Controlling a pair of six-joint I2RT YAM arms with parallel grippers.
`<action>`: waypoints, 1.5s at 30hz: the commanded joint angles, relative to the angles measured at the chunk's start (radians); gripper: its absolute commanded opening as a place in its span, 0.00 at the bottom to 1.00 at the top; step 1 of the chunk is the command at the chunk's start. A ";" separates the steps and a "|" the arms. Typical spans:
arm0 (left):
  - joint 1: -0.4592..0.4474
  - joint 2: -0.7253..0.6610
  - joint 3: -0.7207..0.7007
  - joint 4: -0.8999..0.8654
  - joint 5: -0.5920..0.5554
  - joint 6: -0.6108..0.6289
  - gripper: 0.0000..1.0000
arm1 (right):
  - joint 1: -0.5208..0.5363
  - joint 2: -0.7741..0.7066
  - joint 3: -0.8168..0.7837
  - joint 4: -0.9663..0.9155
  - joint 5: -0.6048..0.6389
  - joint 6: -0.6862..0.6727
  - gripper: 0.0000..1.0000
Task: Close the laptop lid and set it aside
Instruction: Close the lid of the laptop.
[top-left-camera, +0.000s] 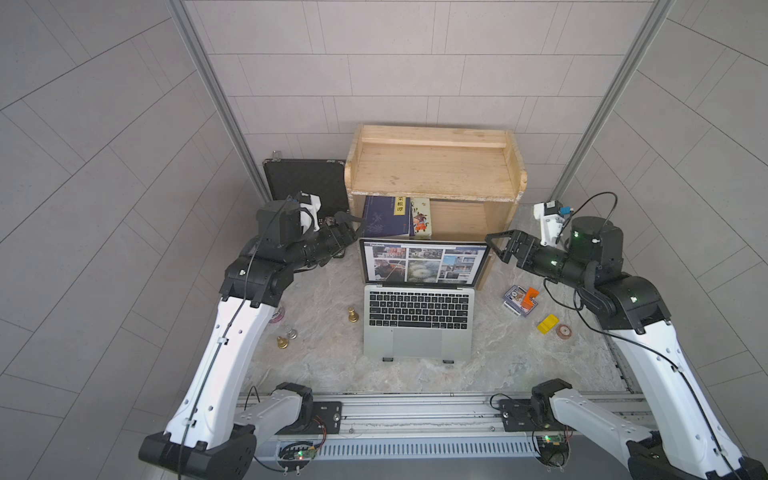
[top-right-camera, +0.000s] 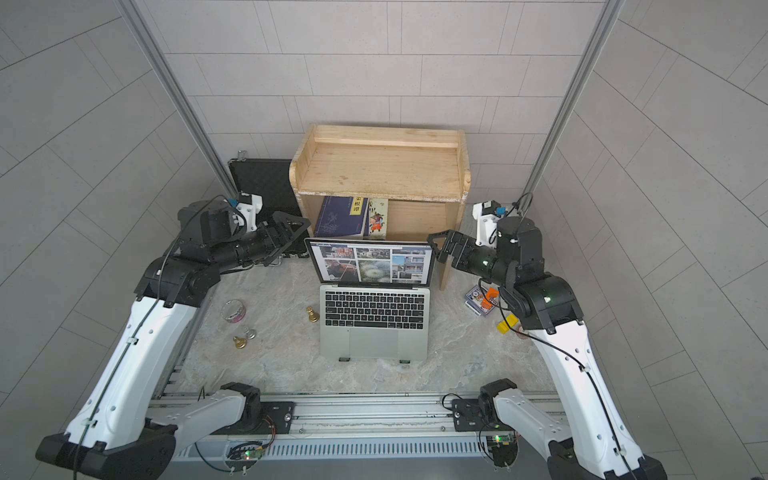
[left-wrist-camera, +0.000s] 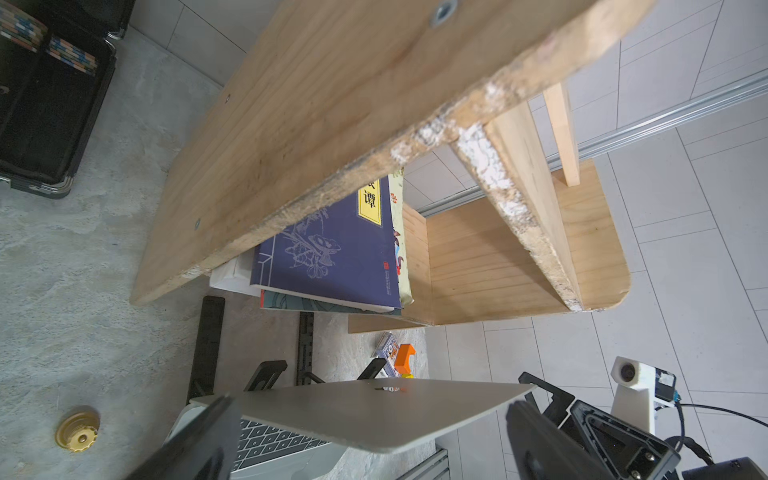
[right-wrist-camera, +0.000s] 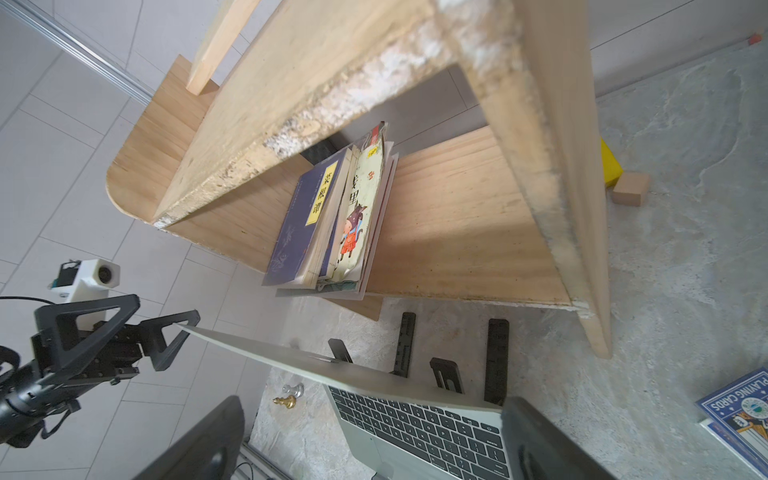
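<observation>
Your left gripper (top-left-camera: 352, 229) hangs with its jaws spread full wide and nothing between them, just beside the upper left corner of the laptop lid (top-left-camera: 424, 264). That lid is the silver screen half, black-bordered display lit, standing nearly upright. You cannot tell from these views whether a fingertip touches that corner. The thin silver-grey aluminium laptop (top-left-camera: 417, 332) sits on a black stand (right-wrist-camera: 496, 361) in the middle of the grey marbled tabletop (top-left-camera: 324, 361), with its keyboard towards the arm bases.

The lid's long top edge runs straight across from one pincer to the other, so each arm has its own corner and neither is clearly nearer. Your right gripper (top-left-camera: 496, 248) is just as wide open and empty, just beside the upper right corner. Both wrist views look onto the lid's plain back, so I judge the push should come from behind, towards the keyboard.

As for containers, the black foam-lined briefcase (top-left-camera: 305, 183) stands open at the back left, with rows of striped coloured pieces (left-wrist-camera: 70, 62) inside. To its right, the pale wooden shelf unit (top-left-camera: 432, 166) has nothing on its top tray. Its lower compartment holds a dark blue book (top-left-camera: 384, 216) and a cream picture book (top-left-camera: 420, 218), leaning together at its left end behind the lid.
</observation>
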 joint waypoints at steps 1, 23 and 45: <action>-0.015 0.013 0.011 -0.029 -0.035 0.041 1.00 | 0.046 0.016 0.032 -0.003 0.118 -0.043 1.00; -0.066 0.006 -0.025 -0.068 -0.095 0.108 0.98 | 0.115 0.081 0.062 -0.032 0.264 -0.109 1.00; -0.086 -0.071 -0.113 -0.071 -0.077 0.105 0.94 | 0.163 0.026 -0.025 -0.032 0.290 -0.107 0.97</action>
